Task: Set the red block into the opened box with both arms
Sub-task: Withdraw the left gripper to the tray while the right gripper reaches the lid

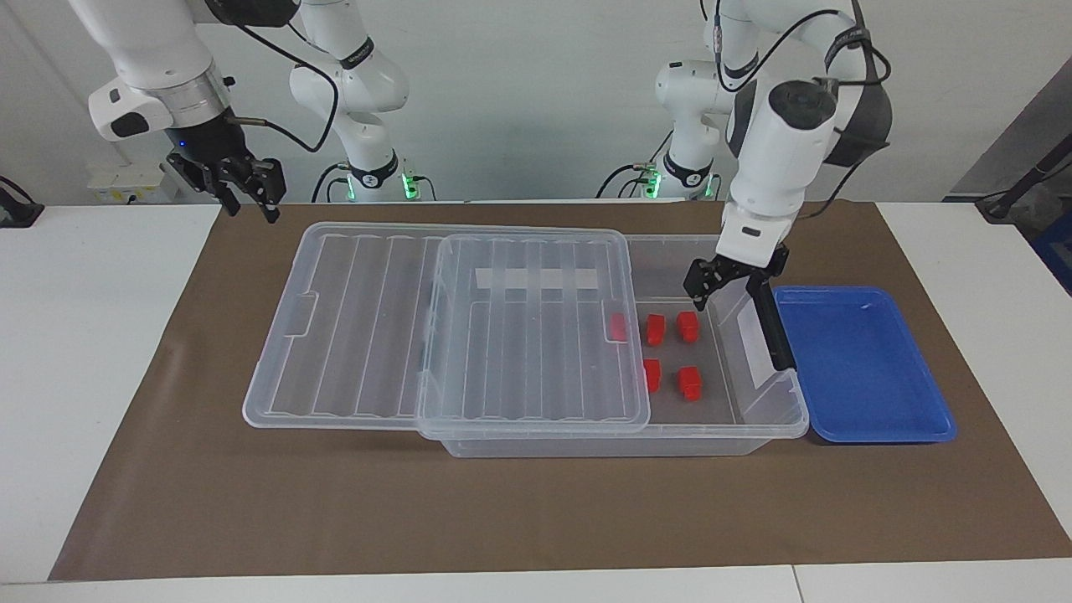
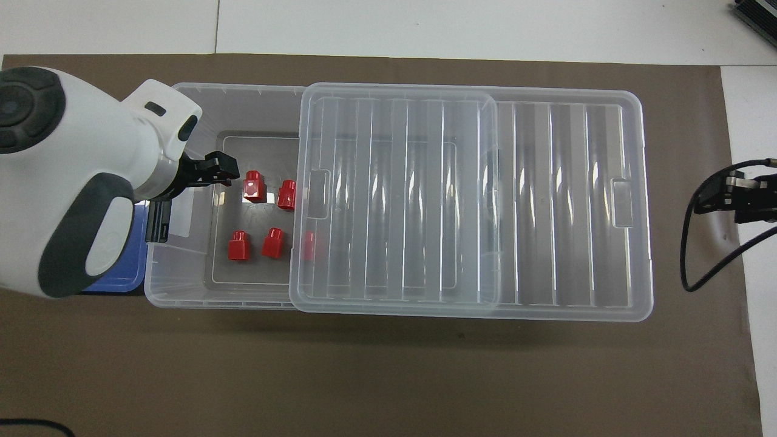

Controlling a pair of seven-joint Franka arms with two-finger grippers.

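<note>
While the left pincer (image 1: 735, 280) hangs released over the box (image 1: 754, 435), the right pincer's (image 1: 243, 191) state is unclear.

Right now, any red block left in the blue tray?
No. The blue tray shows only bare blue floor; the red blocks lie in the box.

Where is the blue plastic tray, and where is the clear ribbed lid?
Blue plastic tray (image 1: 854, 360), facing view, on its bare floor.
Clear ribbed plastic lid (image 1: 536, 335), facing view, on its ribbed top.
</note>
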